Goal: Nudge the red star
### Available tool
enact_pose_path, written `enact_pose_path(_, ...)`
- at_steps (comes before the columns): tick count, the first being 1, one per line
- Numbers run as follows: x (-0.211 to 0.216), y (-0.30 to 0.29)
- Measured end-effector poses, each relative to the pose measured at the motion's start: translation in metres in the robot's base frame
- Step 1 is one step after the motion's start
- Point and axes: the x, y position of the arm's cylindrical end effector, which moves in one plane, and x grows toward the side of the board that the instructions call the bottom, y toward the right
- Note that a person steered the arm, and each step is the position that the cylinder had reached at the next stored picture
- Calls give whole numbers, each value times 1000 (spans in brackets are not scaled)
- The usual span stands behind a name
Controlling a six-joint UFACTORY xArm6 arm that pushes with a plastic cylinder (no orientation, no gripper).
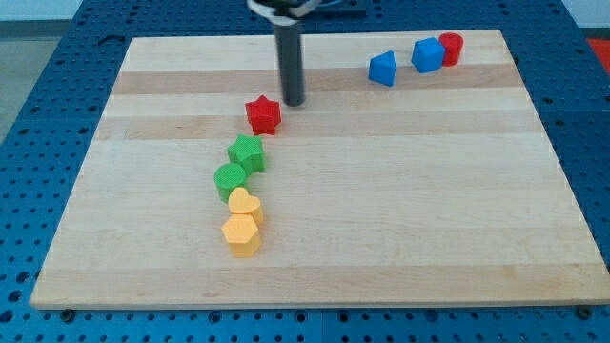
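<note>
The red star (263, 115) lies on the wooden board (400, 191), a little above and left of the board's middle. My tip (292, 102) stands just to the star's upper right, very close to it; I cannot tell whether it touches. The dark rod rises from there to the view's top.
Below the star runs a chain of blocks: a green star (247, 152), a green round block (230, 179), a yellow heart (245, 204) and a yellow hexagon (241, 234). At the top right are a blue block (382, 69), a blue cube (427, 54) and a red cylinder (451, 48).
</note>
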Motion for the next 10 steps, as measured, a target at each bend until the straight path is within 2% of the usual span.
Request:
enact_pose_path(1, 41, 47)
enact_pose_path(2, 98, 62)
enact_pose_path(3, 115, 50)
enact_pose_path(4, 81, 40)
enact_pose_path(5, 61, 17)
enact_pose_path(8, 60, -141)
enact_pose_path(9, 71, -188)
enact_pose_path(10, 113, -191)
